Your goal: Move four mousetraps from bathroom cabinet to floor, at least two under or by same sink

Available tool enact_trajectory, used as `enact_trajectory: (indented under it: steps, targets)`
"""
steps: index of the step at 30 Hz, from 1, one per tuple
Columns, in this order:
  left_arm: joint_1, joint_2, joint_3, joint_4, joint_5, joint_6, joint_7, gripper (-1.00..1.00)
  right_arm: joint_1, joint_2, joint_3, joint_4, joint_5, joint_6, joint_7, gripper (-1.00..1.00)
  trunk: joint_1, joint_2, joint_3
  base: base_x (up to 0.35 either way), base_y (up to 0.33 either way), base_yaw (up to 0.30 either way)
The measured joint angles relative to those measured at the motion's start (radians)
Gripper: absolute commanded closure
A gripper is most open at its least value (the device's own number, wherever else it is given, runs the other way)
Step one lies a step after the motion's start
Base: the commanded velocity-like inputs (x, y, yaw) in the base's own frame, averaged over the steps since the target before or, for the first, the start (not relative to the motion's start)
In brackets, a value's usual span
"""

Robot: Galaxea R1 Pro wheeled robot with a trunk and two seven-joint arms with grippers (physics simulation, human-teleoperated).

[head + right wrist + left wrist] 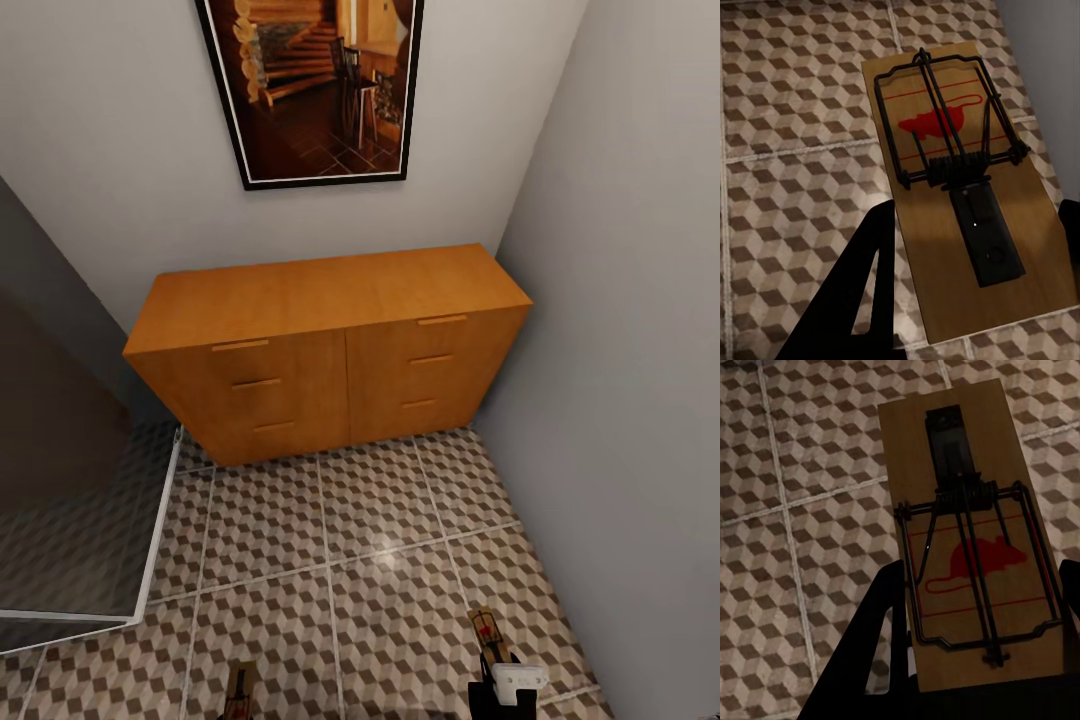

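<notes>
Two mousetraps are in hand, above the cube-patterned bathroom floor (370,560). My left gripper (982,577) is shut on one mousetrap (967,540), a wooden board with a red mouse print and a dark wire bar, held between its black fingers (862,660). My right gripper (979,210) is shut on a second mousetrap (960,180) of the same kind. In the head view both stand at the near edge: the left gripper (238,700) and the right gripper (500,690) with its mousetrap (487,630) pointing forward. The orange-brown cabinet (330,340) stands ahead with all its drawers closed. The bathroom sink is out of view.
A grey wall (630,350) runs close along the right, meeting the cabinet's right end. A glass panel with a white frame (90,560) stands at the left over the floor. A framed picture (315,90) hangs above the cabinet.
</notes>
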Motion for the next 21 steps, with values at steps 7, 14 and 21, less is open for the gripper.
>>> enact_trajectory:
  steps: [7,14,21]
  targets:
    - [0.0,-0.001,0.0,0.0,0.0,0.003,0.0,1.0,0.0,0.001,0.0,0.0,0.0,0.001,0.0,1.0,0.0,0.0,0.0,0.0,0.0,0.0]
    - [0.0,-0.001,0.0,0.0,0.0,0.003,0.0,1.0,0.0,0.001,0.0,0.001,0.0,0.0,0.001,1.0,0.0,0.0,0.0,0.0,0.0,0.0]
    - [0.0,-0.001,0.0,0.001,0.0,0.01,-0.001,1.0,0.0,0.003,0.0,0.001,-0.001,0.0,0.0,1.0,0.0,0.0,0.0,0.0,0.0,0.056]
